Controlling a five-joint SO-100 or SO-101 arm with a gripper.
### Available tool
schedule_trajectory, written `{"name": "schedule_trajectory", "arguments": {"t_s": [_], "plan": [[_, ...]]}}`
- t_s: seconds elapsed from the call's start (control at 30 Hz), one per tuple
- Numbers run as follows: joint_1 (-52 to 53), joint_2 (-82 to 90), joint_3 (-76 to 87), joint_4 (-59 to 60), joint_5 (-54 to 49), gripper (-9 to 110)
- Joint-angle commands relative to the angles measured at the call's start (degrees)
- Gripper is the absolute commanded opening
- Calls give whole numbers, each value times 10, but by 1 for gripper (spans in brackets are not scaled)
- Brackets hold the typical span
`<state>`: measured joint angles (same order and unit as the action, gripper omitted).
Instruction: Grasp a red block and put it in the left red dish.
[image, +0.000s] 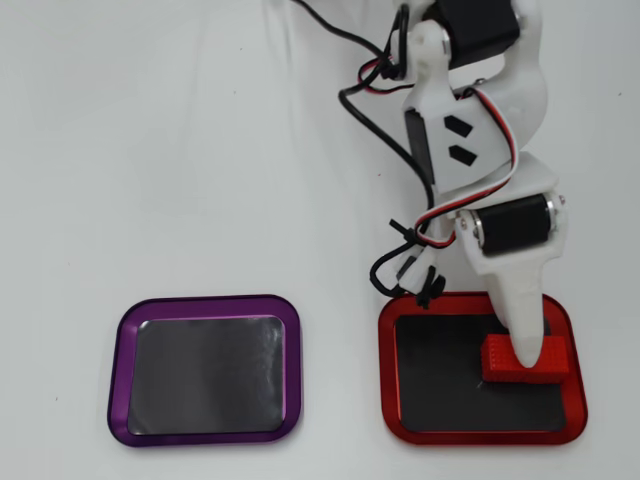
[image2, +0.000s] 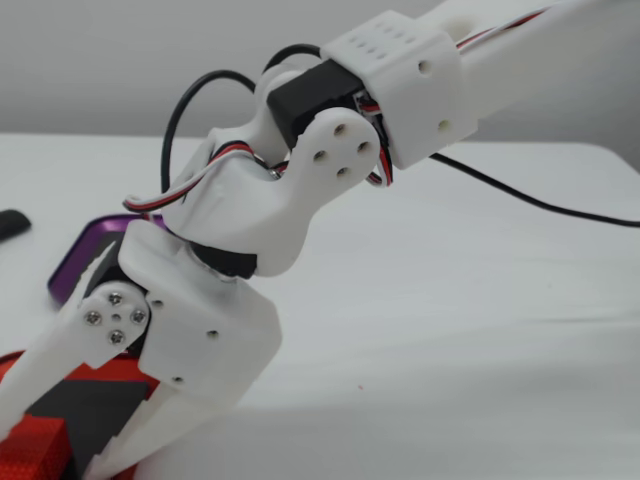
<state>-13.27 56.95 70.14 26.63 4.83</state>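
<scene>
Contact is the hinge: the white plastic pincer (image: 532, 358) has its jaws parted around the small textured red block (image: 508, 362), which sits directly beneath its tips, long axis crosswise to them, already inside the glossy red-rimmed, black-based dish (image: 480, 432).

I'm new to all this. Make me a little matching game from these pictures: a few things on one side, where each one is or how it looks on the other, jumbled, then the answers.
Things:
1. red block
2. purple tray
3. red dish
4. claw

Descriptions:
A. empty, on the left in the overhead view
B. white, pointing down over the block
C. lying inside the red-rimmed tray
D. on the right in the overhead view, holding one thing

Pairs: 1-C, 2-A, 3-D, 4-B
</scene>
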Motion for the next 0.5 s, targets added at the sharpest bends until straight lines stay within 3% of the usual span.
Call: {"name": "schedule_trajectory", "arguments": {"t_s": [0.0,0.2,0.47], "plan": [[0,13,-23,6,0,20],[-5,101,-22,84,2,22],[-6,304,-19,299,-5,28]]}}
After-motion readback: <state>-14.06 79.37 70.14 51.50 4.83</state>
